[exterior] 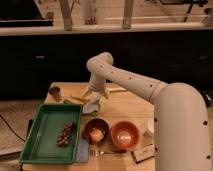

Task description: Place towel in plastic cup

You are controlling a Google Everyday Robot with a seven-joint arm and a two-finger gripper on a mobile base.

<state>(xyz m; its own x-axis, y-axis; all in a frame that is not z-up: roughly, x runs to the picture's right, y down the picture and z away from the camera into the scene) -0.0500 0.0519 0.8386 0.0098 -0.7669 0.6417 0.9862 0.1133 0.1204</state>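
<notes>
A grey-blue towel (pixel 92 106) lies crumpled on the wooden table (pixel 125 107), just right of the green tray's far corner. My gripper (pixel 95 94) hangs straight over the towel, well above it. The arm reaches in from the lower right. A small dark cup (pixel 55 93) stands at the table's far left corner, apart from the gripper. A pale cup (pixel 150 127) shows at the right, partly hidden by my arm.
A green tray (pixel 45 142) with a bunch of grapes (pixel 65 133) fills the left front. A dark bowl with a yellow fruit (pixel 96 133) and an orange bowl (pixel 124 135) stand in front. A yellow item (pixel 77 98) lies left of the towel. A packet (pixel 144 153) lies at the front right.
</notes>
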